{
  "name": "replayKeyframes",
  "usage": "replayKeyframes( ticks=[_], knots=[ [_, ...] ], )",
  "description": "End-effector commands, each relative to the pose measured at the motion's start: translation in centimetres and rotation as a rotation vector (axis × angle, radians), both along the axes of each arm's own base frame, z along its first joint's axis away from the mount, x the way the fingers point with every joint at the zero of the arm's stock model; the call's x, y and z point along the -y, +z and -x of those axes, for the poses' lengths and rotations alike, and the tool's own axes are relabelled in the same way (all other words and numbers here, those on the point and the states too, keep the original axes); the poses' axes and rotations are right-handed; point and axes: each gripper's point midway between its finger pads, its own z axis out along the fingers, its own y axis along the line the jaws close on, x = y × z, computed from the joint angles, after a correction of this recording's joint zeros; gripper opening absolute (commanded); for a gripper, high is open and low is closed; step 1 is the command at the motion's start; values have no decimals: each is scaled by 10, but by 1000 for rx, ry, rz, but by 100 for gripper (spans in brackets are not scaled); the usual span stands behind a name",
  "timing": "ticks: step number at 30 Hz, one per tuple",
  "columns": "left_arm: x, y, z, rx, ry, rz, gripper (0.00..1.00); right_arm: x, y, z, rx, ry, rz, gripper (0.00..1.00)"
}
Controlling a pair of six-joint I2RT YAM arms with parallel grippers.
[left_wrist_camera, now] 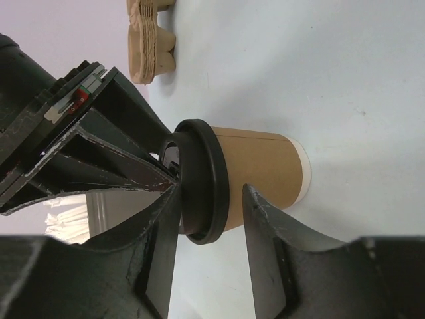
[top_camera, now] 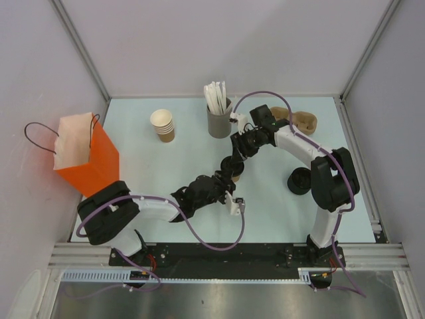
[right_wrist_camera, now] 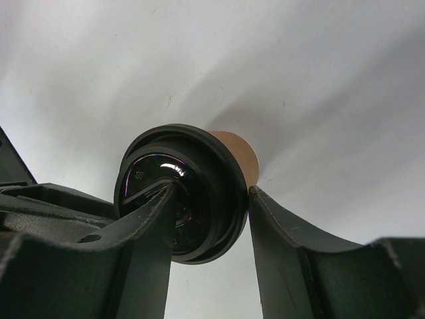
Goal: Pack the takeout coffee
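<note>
The takeout coffee point(left_wrist_camera: 259, 174) is a tan-brown paper cup with a pale base and a black lid point(left_wrist_camera: 202, 179), standing on the table near its middle point(top_camera: 234, 177). From above, my right gripper point(right_wrist_camera: 212, 188) is part open at the lid point(right_wrist_camera: 182, 199): one finger lies across the lid's top and the other is at its rim, and it covers most of the cup point(top_camera: 237, 167). My left gripper point(left_wrist_camera: 211, 189) reaches in from the side point(top_camera: 228, 188), rolled on edge. Its jaws stand apart just in front of the cup, one fingertip by the lid and one over the body.
An orange paper bag point(top_camera: 89, 156) stands open at the left edge. At the back are a stack of nested brown cups point(top_camera: 163, 125), a grey cup of white sticks point(top_camera: 219, 118) and cardboard cup trays point(top_camera: 300, 119). Black lids point(top_camera: 300, 181) lie at the right.
</note>
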Motion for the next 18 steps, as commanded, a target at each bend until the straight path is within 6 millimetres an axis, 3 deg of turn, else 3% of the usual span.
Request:
replayKeyframes(
  ticks=[1, 5, 11, 16, 18],
  knots=[
    [-2, -23, 7, -78, -27, -46, 44, 38, -48, 6, -30, -30, 207, 49],
    [-3, -31, 12, -102, -45, -74, 37, 39, -52, 7, -40, -29, 218, 48],
    [-8, -51, 26, -151, -95, -162, 36, 44, -57, 6, -46, -38, 233, 47],
    [-11, -61, 34, -189, -113, -216, 39, 46, -58, 5, -48, -40, 240, 47],
    [-9, -59, 34, -195, -109, -209, 47, 46, -59, 5, -49, -40, 242, 47]
  ],
)
